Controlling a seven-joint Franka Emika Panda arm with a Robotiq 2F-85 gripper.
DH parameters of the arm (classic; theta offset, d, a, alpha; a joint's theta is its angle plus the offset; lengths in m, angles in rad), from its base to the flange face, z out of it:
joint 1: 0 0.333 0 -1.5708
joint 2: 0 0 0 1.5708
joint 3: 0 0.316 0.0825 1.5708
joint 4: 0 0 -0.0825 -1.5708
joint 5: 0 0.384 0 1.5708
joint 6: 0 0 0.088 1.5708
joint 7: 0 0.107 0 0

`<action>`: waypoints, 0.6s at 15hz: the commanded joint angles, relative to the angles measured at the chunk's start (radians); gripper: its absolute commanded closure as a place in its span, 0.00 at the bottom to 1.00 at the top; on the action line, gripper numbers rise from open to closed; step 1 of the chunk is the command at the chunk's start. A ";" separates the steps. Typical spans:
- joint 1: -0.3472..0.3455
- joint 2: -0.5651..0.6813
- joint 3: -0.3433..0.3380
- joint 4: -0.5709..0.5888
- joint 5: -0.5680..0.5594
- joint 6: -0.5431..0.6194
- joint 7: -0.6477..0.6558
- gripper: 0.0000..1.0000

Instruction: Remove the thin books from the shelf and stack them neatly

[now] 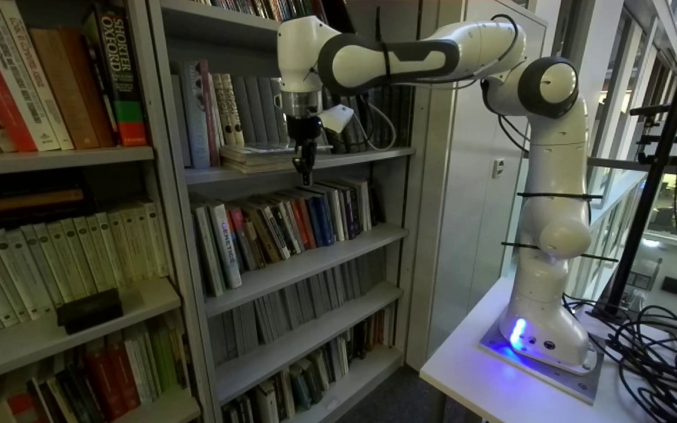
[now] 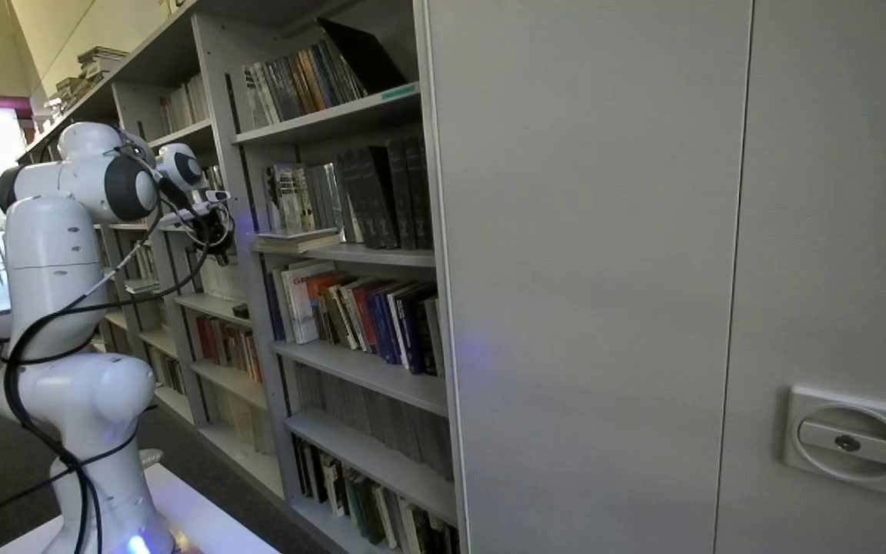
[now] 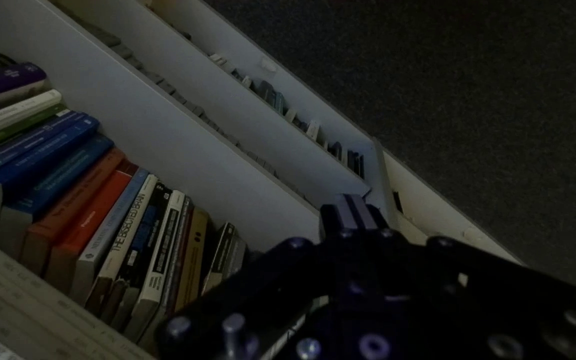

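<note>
In an exterior view, the claw [image 1: 306, 175] hangs tips-down in front of the grey metal shelf [image 1: 206, 175]. I take the thin books [image 1: 255, 111] to be the slim grey-spined volumes upright on that shelf; a flat pile of thin pale volumes [image 1: 244, 161] lying before them may equally qualify. The multicoloured paperbacks [image 1: 315, 214] on the board below are, in my judgement, out of scope.

In an exterior view, the pile appears to overhang the shelf's near edge, left of the tall dark volumes [image 2: 401, 200]. The claw stands left of the pile, apart from it.

In the wrist view, the claw's fingers meet pad to pad, with nothing held between them. The pile's spines show at left, apart from the fingers.

Handling, as assessed: each volume should be light, its cover smooth and rather slippery, its corners apt to crease. A tight row would leave little room for fingers, so tip one out by its head, then pinch it across the spine at mid-height. A flat one is best taken at the overhanging edge, from above and below. The claw must part its fingers first.
</note>
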 commanded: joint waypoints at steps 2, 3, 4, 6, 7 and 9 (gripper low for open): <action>0.020 0.084 -0.036 0.161 -0.040 -0.026 -0.029 1.00; 0.019 0.098 -0.046 0.188 -0.044 -0.030 -0.026 1.00; 0.017 0.102 -0.056 0.206 -0.039 -0.030 -0.022 1.00; 0.002 0.074 -0.041 0.144 -0.023 -0.002 -0.001 0.98; 0.002 0.078 -0.048 0.157 -0.023 -0.004 -0.001 0.92; 0.002 0.082 -0.052 0.169 -0.023 -0.005 -0.001 0.76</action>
